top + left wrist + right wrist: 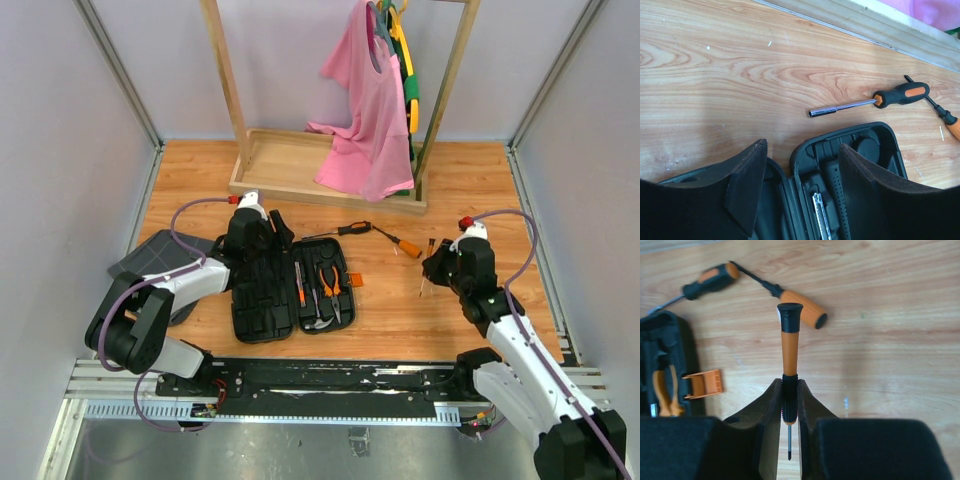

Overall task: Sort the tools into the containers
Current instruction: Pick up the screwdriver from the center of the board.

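One slim precision screwdriver (790, 347) is pinched by the right gripper (789, 392), whose fingers clamp its black ribbed collar. That grip likely leaves the orange handle free to drop into a slot. It sits over the wooden table (480, 200), well right of the open black tool case (258, 310), where pliers (329, 281) and a claw hammer (319, 321) already rest. A nut driver (875, 100) and an orange-handled screwdriver (800, 312) lie beyond the case. The left gripper (801, 150) hovers over the case's far rim, jaws apart and empty, perhaps to steady it.
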Controlling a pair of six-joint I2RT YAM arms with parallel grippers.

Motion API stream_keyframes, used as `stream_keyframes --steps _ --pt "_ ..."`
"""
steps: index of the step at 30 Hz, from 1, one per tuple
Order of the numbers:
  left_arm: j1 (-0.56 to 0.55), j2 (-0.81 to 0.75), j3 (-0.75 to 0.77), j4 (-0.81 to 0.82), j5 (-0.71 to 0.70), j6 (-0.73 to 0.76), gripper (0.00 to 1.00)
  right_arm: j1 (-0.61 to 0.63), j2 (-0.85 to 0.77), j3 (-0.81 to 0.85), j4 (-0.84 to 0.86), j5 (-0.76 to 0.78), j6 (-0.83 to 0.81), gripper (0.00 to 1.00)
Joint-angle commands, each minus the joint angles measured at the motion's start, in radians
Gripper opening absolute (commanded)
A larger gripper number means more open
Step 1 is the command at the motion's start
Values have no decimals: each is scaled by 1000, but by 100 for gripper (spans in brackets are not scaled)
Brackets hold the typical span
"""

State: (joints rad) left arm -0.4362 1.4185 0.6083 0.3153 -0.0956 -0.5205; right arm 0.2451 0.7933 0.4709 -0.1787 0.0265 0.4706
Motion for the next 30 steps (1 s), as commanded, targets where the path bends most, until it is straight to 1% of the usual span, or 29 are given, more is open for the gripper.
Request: stream_keyframes --steps 1,4,6,10,13,15,18,21,23,26,30 --pt "-6 -24 18 14 -15 8 63 -12 -77 -57 134 -125 69 4" --pt "-6 -25 16 15 -12 5 63 -9 -95 -51 143 -160 103 3" --pt "-6 -33 10 20 -6 1 63 -4 -98 -53 160 -193 116 4" --pt "-6 -72 -4 29 11 -4 63 19 -106 -87 255 -265 145 5" --pt "-6 -104 -19 44 14 -13 63 68 -98 -131 361 -249 188 2" --pt "-6 -116 -20 40 15 -22 63 128 -88 -148 414 -206 180 1" --pt "-7 -139 -20 32 30 -41 63 234 -52 -137 456 -136 119 1" --pt "-9 -183 -44 15 30 -54 63 325 0 -109 494 -104 42 1" --pt "-9 -220 -57 -14 32 -55 63 372 36 -106 553 -96 14 1" --pt "-9 -281 -75 -67 49 -57 63 419 110 -98 650 -96 -13 1" --pt "-9 -389 -102 -110 104 -73 65 453 233 -48 723 -147 17 1"
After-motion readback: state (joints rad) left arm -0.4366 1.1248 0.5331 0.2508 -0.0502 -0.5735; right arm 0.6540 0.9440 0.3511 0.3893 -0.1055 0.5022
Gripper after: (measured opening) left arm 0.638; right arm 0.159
